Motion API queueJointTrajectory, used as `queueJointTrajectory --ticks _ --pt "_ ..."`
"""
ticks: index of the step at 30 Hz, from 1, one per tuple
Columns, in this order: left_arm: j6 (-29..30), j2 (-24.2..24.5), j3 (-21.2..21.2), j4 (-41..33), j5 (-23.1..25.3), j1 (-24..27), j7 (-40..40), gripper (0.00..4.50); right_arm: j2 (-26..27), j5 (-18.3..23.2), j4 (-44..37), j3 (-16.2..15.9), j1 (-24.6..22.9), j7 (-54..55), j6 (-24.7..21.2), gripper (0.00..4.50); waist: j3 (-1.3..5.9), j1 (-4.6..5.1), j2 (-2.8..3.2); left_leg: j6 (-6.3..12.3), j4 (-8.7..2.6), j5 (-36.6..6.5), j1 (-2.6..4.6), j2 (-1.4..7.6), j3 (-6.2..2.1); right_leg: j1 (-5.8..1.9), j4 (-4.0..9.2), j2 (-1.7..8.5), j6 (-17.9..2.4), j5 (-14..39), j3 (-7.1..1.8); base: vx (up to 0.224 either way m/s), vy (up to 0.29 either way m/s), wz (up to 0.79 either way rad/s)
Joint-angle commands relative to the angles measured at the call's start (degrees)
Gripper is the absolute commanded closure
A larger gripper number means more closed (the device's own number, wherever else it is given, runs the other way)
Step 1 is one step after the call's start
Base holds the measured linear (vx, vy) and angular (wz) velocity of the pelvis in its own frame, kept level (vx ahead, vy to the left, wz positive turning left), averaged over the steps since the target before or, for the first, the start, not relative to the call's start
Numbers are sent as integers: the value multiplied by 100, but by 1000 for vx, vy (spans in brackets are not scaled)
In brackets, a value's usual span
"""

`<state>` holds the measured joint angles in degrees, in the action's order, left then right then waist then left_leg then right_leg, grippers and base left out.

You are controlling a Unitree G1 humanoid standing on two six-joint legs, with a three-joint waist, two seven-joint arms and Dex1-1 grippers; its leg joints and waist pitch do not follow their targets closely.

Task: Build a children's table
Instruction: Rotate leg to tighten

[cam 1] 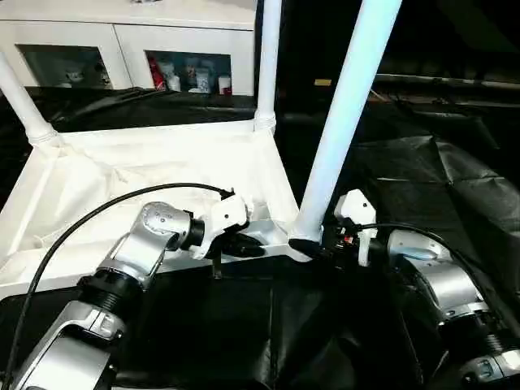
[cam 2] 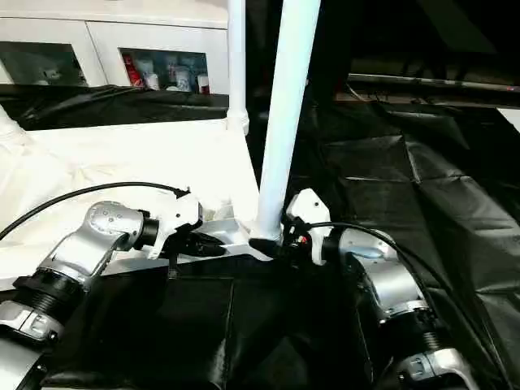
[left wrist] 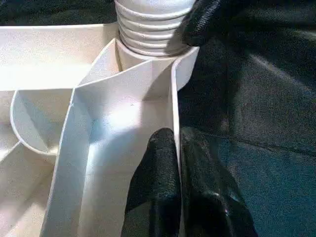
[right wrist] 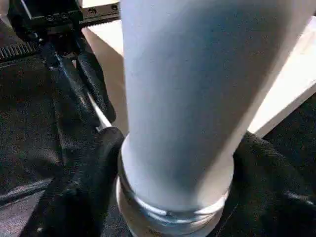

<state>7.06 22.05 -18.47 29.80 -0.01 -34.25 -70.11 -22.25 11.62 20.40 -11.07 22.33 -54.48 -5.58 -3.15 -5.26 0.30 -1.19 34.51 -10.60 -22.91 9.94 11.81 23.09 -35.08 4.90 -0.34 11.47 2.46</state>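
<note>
The children's table lies upside down on the black cover, its white ribbed underside [cam 1: 146, 171] facing up. Three white legs stand in corner sockets: the near right leg [cam 1: 345, 114], the far right leg [cam 1: 268, 57] and the far left leg [cam 1: 20, 101]. My left gripper [left wrist: 176, 143] is shut on the thin front rim of the top, just left of the near right socket. My right gripper [cam 1: 313, 242] holds the base of the near right leg [right wrist: 177, 98], one black finger [right wrist: 84, 192] pressed on each side above the threaded end.
A white glass-door cabinet [cam 1: 130, 41] stands behind the table top. Wrinkled black cover [cam 1: 439, 179] spreads to the right and in front. A black cable [cam 1: 97, 215] arcs over my left forearm.
</note>
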Motion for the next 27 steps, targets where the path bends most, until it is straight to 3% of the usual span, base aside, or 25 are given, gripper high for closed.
queueJointTrajectory --ticks 1,10,13,15,17,18,19,21,22,23,24,27 --pt "-90 -57 -23 -263 -173 -31 -184 450 11 53 34 74 57 -88 52 161 408 17 -5 294 -410 -751 198 358 -159 -263 297 380 -1527 20 -215 0 0 0" --pt "-103 -54 -31 -227 -136 -16 -164 450 16 -25 154 27 16 -126 113 176 418 13 -27 369 -391 -645 195 354 -155 -271 281 376 -1543 -32 -208 0 0 0" --pt "-84 -131 27 -103 -34 -37 173 450 158 -119 373 138 48 282 63 176 418 20 -25 377 -386 -666 190 352 -155 -262 287 384 -1549 9 -211 0 0 0" --pt "-14 -308 139 181 151 -133 852 450 418 -247 750 335 135 1076 -28 176 399 61 -42 324 -400 -749 183 346 -151 -241 311 376 -1552 157 -217 0 0 0" --pt "215 -633 343 507 215 -307 1676 450 881 -214 1226 734 298 2362 -420 176 394 67 -43 179 -411 -985 223 336 -149 -229 349 373 -1487 582 -219 0 0 0" --pt "324 -722 387 574 229 -355 1881 450 999 -246 1367 820 346 2740 -469 176 361 84 -12 16 -447 -1203 231 326 -170 -204 392 380 -1421 1007 -219 0 0 0" --pt "383 -783 399 609 258 -389 2024 450 1079 -292 1482 878 384 3049 -472 176 364 89 -24 -138 -473 -1382 240 336 -191 -223 424 403 -1288 1359 -211 0 0 0" --pt "611 -979 505 701 261 -481 2449 450 1253 -284 1727 1023 476 3591 -495 176 355 116 -20 -242 -497 -1525 246 335 -196 -198 451 393 -1184 1482 -221 0 0 0" --pt "853 -1261 643 820 272 -605 3050 450 1449 -310 2043 1127 605 4170 -449 177 362 128 7 -276 -499 -1597 255 328 -201 -197 450 387 -1143 1485 -220 0 0 0" --pt "937 -1383 700 865 280 -656 3309 450 1526 -347 2176 1144 663 4378 -400 177 357 157 -4 -291 -498 -1629 255 324 -189 -180 461 381 -1145 1468 -228 0 0 0" --pt "1015 -1486 689 860 276 -681 3369 450 1574 -476 2323 1074 743 4591 -354 177 358 166 -6 -297 -491 -1709 278 312 -189 -170 487 378 -1135 1535 -223 0 0 0" --pt "1046 -1646 653 872 311 -705 3432 450 1690 -606 2603 1072 904 4937 -300 177 377 184 -23 -196 -482 -1505 228 301 -193 -212 471 381 -1112 1273 -218 0 0 0"
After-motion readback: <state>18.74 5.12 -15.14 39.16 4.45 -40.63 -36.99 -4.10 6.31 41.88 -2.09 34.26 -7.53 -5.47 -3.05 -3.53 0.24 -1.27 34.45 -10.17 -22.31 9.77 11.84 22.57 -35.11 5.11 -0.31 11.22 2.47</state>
